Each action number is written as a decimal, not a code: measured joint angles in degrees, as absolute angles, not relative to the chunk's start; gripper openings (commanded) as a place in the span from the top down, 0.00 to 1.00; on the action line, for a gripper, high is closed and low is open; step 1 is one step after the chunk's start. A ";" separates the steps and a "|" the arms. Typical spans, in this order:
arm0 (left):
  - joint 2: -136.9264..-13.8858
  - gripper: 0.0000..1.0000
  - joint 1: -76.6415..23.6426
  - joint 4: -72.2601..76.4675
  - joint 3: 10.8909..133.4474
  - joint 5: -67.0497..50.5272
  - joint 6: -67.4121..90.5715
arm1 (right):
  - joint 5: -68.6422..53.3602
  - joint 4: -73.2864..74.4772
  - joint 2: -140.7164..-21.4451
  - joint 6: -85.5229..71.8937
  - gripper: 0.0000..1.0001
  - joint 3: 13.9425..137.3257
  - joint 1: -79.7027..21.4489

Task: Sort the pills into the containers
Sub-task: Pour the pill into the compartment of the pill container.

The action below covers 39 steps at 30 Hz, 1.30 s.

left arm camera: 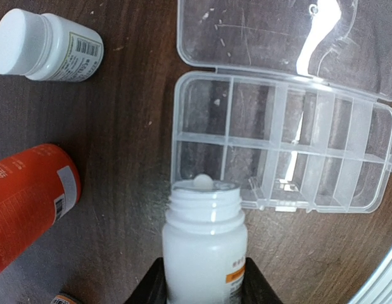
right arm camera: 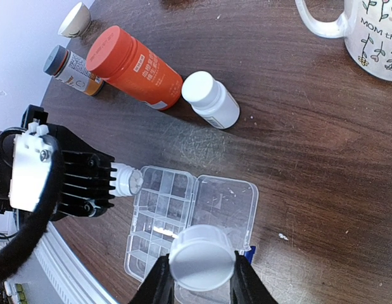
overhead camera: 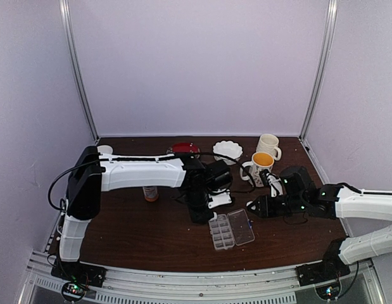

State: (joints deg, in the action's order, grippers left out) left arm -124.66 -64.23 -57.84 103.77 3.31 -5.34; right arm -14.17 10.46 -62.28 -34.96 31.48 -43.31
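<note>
White pill (left arm camera: 202, 182) | at bottle (left arm camera: 204, 250) mouth | ahead of left pincer (left arm camera: 204, 286)

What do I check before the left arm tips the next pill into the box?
1. Pill box lid flipped back, compartments exposed: ok.
2. Left gripper clamped on the uncapped white bottle: ok.
3. Pill sitting at the bottle's mouth: ok.
4. Mouth over a compartment rather than short of it: cannot tell; it sits right at the box's near wall.
5. Right gripper holding the cap, beside the box in the top view: ok.
6. Capped white bottle and orange bottle apart from the box: ok.
</note>
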 measured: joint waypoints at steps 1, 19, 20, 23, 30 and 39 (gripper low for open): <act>-124.77 0.90 -64.25 -58.61 104.22 3.33 -5.34 | -14.17 10.46 -62.28 -34.96 0.89 31.48 -43.31; -127.22 0.89 -64.25 -61.41 107.57 3.70 -5.37 | -14.22 10.48 -62.24 -34.96 0.89 31.48 -43.29; -127.22 0.89 -64.25 -61.43 107.48 3.75 -5.39 | -14.22 10.48 -62.24 -34.96 0.89 31.48 -43.29; -127.44 0.90 -64.25 -61.71 107.50 3.86 -5.39 | -14.22 10.46 -62.24 -34.96 0.89 31.48 -43.29; -127.79 0.90 -64.25 -61.98 107.04 3.86 -5.37 | -14.24 10.48 -62.15 -34.96 0.89 31.48 -43.29; -127.94 0.90 -64.25 -62.48 107.68 4.38 -5.28 | -14.24 10.48 -61.87 -34.96 0.89 31.48 -43.24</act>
